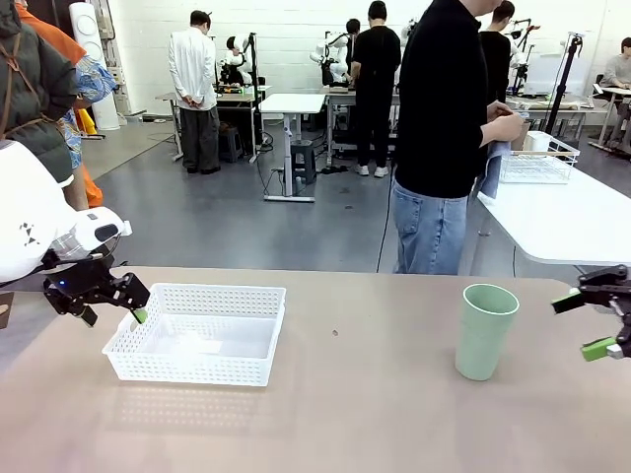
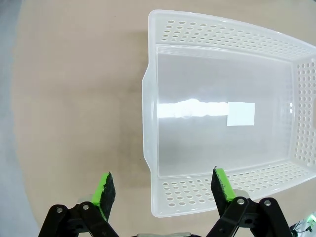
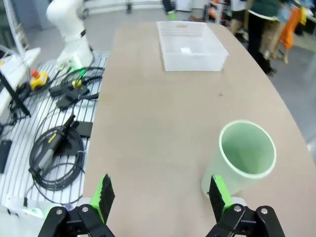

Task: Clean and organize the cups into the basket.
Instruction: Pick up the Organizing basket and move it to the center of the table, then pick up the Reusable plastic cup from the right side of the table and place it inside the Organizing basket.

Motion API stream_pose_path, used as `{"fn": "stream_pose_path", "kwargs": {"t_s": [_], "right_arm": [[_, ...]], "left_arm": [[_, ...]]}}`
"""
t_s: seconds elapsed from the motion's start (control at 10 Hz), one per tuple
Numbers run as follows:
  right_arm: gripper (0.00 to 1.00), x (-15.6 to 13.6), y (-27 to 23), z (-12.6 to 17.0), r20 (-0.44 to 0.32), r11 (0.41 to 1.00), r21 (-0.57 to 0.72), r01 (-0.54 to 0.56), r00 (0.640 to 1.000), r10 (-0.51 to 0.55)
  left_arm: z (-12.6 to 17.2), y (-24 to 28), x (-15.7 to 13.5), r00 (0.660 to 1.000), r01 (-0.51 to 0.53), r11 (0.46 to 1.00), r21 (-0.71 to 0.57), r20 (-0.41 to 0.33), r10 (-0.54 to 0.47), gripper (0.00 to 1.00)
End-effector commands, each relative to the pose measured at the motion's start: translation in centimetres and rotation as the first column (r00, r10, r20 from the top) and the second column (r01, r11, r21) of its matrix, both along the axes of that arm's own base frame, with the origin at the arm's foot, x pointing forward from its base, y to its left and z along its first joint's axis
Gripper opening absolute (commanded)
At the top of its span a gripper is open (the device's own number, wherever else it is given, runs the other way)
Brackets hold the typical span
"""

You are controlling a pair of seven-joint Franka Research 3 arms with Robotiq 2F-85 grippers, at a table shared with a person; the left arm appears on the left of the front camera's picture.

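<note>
One mint cup, one white basket, both claws released.
The single pale green cup (image 1: 485, 330), a smooth matte tapered tumbler, stands upright, mouth up, on the right of the tan table (image 1: 345, 419). It's well apart from the one shallow rectangular plastic basket (image 1: 187, 367) at left, which has lattice-holed walls and a glossy floor. The left gripper (image 1: 114, 313) is spread wide at the basket's left end, and the right gripper (image 1: 584, 325) gapes near the cup, gripping nothing.
</note>
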State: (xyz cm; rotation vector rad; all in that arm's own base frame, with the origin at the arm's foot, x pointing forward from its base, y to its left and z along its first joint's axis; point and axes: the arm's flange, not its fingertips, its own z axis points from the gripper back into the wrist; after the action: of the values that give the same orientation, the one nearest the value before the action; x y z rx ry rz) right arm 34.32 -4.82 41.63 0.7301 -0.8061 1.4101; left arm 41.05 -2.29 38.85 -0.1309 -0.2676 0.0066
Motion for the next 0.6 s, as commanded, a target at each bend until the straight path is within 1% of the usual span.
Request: {"fn": "stream_pose_path", "kwargs": {"t_s": [0.0, 0.2, 0.3, 0.4, 0.5], "right_arm": [[1.00, 4.0, -0.2, -2.5, 0.055, 0.996, 0.002, -0.089, 0.995, 0.089], [1.00, 5.5, -0.6, -4.4, 0.027, 0.998, -0.002, -0.060, 0.998, 0.060], [1.00, 6.0, -0.8, -5.3, -0.006, 1.000, -0.001, -0.029, 1.000, 0.029], [1.00, 6.3, -1.0, -5.6, -0.031, 1.000, -0.001, -0.009, 0.999, 0.009], [1.00, 6.7, -1.3, -5.9, -0.067, 0.999, -0.012, 0.033, 0.997, -0.034]], "left_arm": [[0.3, 0.0, -0.2, 1.000, 0.004, 1.000, 0.009, -0.004, -0.004, 1.00], [0.3, 0.0, -0.2, 1.000, 0.004, 1.000, 0.009, -0.004, -0.004, 1.00], [0.3, 0.0, -0.2, 1.000, 0.004, 1.000, 0.009, -0.004, -0.004, 1.00], [0.3, 0.0, -0.2, 1.000, 0.004, 1.000, 0.009, -0.004, -0.004, 1.00], [0.3, 0.0, -0.2, 1.000, 0.004, 1.000, 0.009, -0.004, -0.004, 1.00]]}}
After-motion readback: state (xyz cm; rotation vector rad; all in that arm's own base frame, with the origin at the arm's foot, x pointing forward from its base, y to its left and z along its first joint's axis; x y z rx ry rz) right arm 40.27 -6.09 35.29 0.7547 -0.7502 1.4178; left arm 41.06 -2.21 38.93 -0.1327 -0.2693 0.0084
